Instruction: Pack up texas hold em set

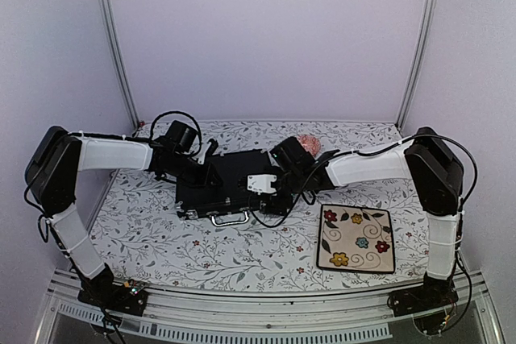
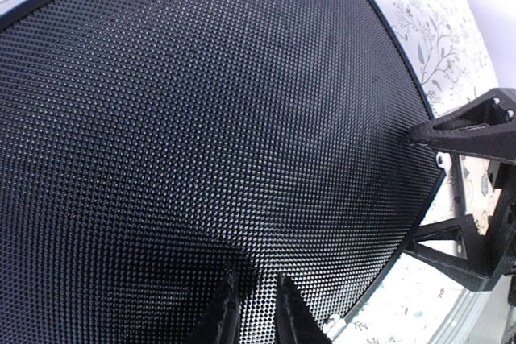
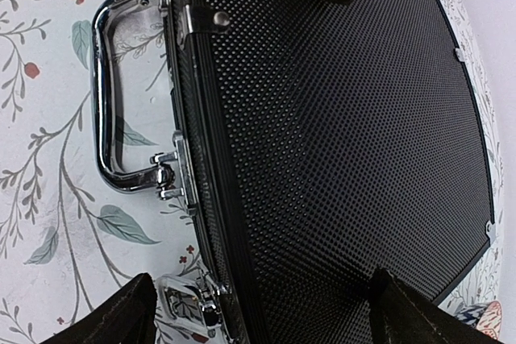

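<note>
As the case lies: the black case (image 1: 230,187) sits flat in the middle of the table (image 1: 161,239) with its lid down. No chips, cards or dice show anywhere, so they are presumably inside.
Handle: the silver handle (image 3: 113,94) points to the near edge, which puts the latch side in front of both arms.
Left gripper (image 2: 256,316): the fingers are drawn almost together with only a slit between them and nothing in it. The tips are low over the dimpled lid, probably to hold it down; I cannot tell whether they touch it.
Right gripper (image 3: 266,320): the fingers are spread wide and grasp nothing, one on each side of the front seam, beside a latch (image 3: 193,304). That spread suits working the latch, not lifting the case.
Latch: whether it is snapped home cannot be told.
Plate and bowl: the flowered plate (image 1: 356,238) lies apart, right of the case, and the pink bowl (image 1: 309,144) sits behind the right arm. Neither belongs to the set, so they stay out.
Stage: by my reading, near the end, with only fastening left.
Risk: a sideways push on the latch could slide the case unless the lid is pinned.
</note>
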You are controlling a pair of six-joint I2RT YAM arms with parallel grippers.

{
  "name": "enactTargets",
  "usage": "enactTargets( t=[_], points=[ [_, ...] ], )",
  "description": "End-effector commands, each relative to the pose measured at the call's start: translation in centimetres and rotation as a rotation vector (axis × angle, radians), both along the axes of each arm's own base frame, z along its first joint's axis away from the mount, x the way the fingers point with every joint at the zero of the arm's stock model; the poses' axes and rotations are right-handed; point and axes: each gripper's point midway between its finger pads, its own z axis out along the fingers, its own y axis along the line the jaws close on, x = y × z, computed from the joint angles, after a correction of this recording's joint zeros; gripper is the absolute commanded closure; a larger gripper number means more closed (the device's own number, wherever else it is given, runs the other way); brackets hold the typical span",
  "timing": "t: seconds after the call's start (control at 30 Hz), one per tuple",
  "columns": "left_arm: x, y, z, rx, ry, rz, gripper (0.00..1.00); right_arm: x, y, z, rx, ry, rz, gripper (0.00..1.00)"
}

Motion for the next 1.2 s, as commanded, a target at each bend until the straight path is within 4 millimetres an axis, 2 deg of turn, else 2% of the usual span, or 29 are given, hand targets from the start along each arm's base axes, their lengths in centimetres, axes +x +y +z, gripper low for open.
enactTargets(
  t=[0.0,0.33,0.47,0.57,0.67,0.73,0.8,0.87,0.97,1.07,1.17],
  points=[
    [-4.3,3.1,-6.6,0.188,0.202,0.007,0.81,0.2,0.2,-1.4,-0.051,-0.034,0.021,0.09],
    [-4.4,3.1,-7.1,0.193,0.21,0.004,0.81,-0.1,-0.3,-3.8,-0.118,-0.088,0.026,0.18],
    [-4.5,3.2,-7.2,0.195,0.213,0.003,0.81,-0.4,-0.8,-5.2,-0.155,-0.118,0.025,0.25],
    [-4.5,3.2,-7.3,0.199,0.213,0.001,0.81,-0.7,-1.0,-5.6,-0.163,-0.125,0.034,0.41],
    [-4.5,3.2,-7.4,0.2,0.218,0.0,0.81,-1.0,-1.1,-5.7,-0.159,-0.113,0.036,0.42],
    [-4.3,3.3,-7.2,0.206,0.211,0.006,0.81,-1.3,-0.8,-4.8,-0.131,-0.096,0.034,0.34],
    [-3.8,3.3,-6.1,0.208,0.182,0.016,0.81,-1.7,-0.4,-3.3,-0.091,-0.076,0.036,0.29],
    [-3.1,3.4,-4.1,0.202,0.133,0.036,0.8,-1.9,0.0,-1.4,-0.05,-0.064,0.028,0.24],
    [-2.2,3.7,0.5,0.166,0.023,0.073,0.78,-2.0,0.5,1.8,0.014,-0.057,0.006,0.2],
    [-2.6,3.9,4.2,0.123,-0.042,0.084,0.75,-2.2,0.6,4.6,0.06,-0.036,-0.004,0.17],
    [-4.1,4.6,4.7,0.13,-0.006,0.083,0.75,-2.5,0.3,6.3,0.094,0.032,-0.017,0.16]
  ],
)
